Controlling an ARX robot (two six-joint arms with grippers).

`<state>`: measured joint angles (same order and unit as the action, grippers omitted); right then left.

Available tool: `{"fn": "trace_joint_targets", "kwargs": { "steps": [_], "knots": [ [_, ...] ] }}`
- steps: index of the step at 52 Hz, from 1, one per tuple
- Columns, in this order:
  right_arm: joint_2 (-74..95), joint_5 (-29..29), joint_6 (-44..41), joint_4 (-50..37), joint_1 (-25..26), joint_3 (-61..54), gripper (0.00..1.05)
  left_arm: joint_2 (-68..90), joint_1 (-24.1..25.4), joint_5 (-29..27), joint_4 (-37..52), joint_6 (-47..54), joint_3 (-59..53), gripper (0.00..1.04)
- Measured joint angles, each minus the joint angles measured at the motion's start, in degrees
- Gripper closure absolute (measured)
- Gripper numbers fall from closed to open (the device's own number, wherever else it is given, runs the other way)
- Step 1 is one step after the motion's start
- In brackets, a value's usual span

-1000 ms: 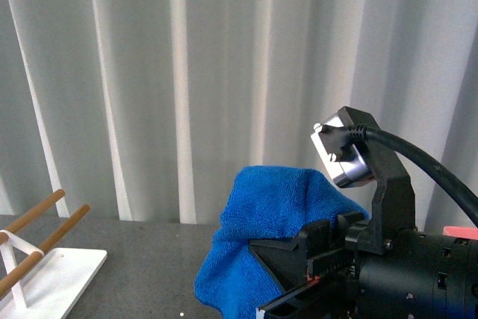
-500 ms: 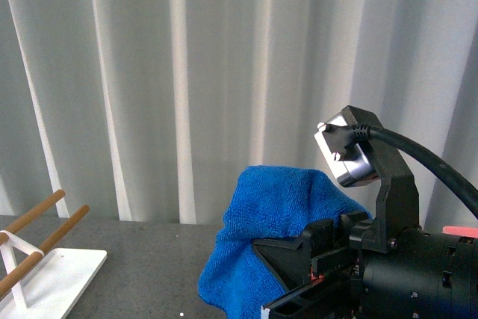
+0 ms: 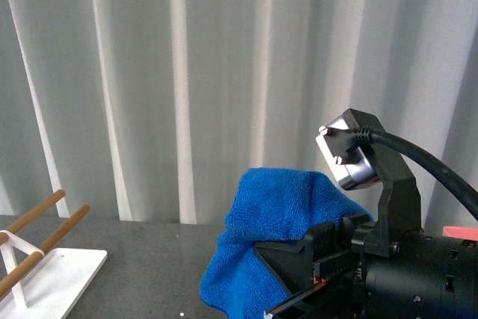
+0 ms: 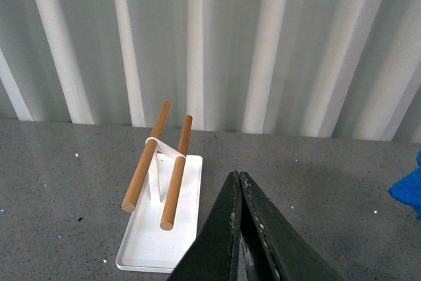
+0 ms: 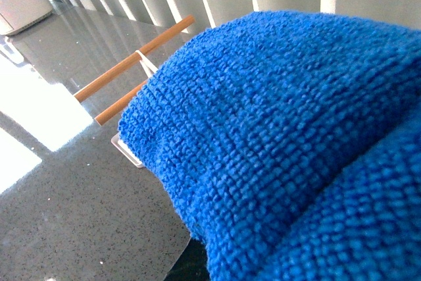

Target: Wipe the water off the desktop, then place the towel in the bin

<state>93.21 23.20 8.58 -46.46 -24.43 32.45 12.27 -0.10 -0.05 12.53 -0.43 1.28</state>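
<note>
The royal-blue towel (image 3: 272, 218) hangs bunched above the dark speckled desktop (image 3: 142, 259), with my right gripper (image 3: 287, 265) shut on it at the lower right of the front view. In the right wrist view the towel (image 5: 283, 143) fills most of the picture and hides the fingers. A corner of the towel (image 4: 409, 190) shows in the left wrist view. My left gripper (image 4: 237, 176) is shut with nothing in it, hovering over the desktop (image 4: 342, 189). A salmon-pink sliver of the bin (image 3: 459, 231) peeks out behind the right arm. I see no water.
A flat white tray (image 3: 63, 274) with wooden rods (image 3: 33, 214) stands at the left front of the desktop. The same tray (image 4: 141, 245) lies just beside my left gripper. White curtains (image 3: 187, 72) close off the back.
My right gripper and the towel have drifted slightly to the right. The tray has not moved.
</note>
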Motion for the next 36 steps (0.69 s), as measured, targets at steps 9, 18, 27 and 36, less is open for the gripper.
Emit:
{"fn": "trace_joint_targets", "kwargs": {
  "steps": [9,18,27,36],
  "knots": [
    [-0.07,0.02,-0.26,0.15,0.39,-0.02,0.99,-3.37,0.00,0.00,-3.41,0.00,0.02,1.01],
    [-0.22,0.09,-0.42,0.09,0.37,-0.11,0.99,-12.04,0.00,0.04,-12.26,0.02,0.02,1.01],
    [-0.24,0.46,-0.48,0.02,0.35,-0.81,0.99,-12.04,0.00,0.04,-12.46,0.02,0.02,1.01],
    [-0.22,0.68,-1.42,2.45,0.83,-1.09,0.99,-12.04,0.00,0.04,-12.48,0.00,0.02,0.76]
  ]
}}
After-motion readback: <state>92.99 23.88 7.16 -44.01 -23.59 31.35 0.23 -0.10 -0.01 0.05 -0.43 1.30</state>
